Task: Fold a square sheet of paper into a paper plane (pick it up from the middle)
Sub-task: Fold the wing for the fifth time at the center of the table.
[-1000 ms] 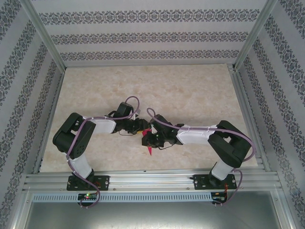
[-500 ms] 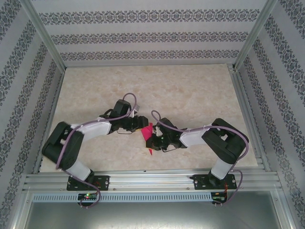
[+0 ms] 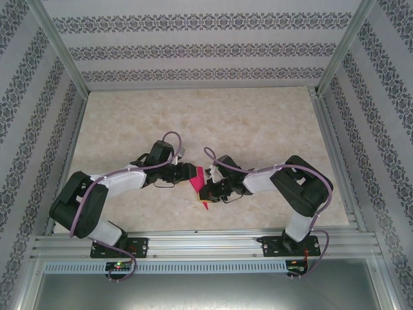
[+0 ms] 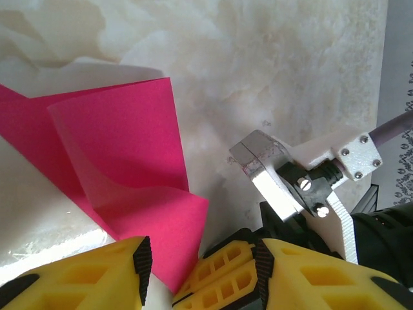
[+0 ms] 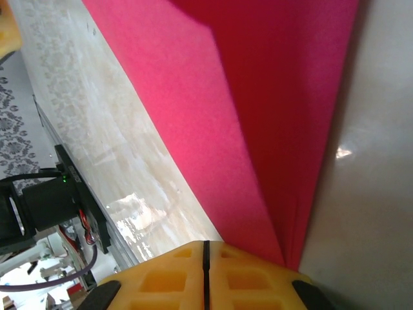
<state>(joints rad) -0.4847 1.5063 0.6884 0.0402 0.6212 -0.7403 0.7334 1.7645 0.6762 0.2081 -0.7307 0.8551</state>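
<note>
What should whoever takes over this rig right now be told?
Right gripper: shut on the square sheet of paper, holding it against the table between the two arms.
Left gripper: open, jaws on either side of the sheet's lower corner, not closed on it.
Done: the sheet is picked up and creased into layers, with one loose flap curling.
Left: the remaining folds; there is no dart shape yet.

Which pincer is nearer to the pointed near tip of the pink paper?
Right. The right pincer sits right beside the pointed tip of the pink paper; the left pincer is farther off, at the paper's opposite, far end.
</note>
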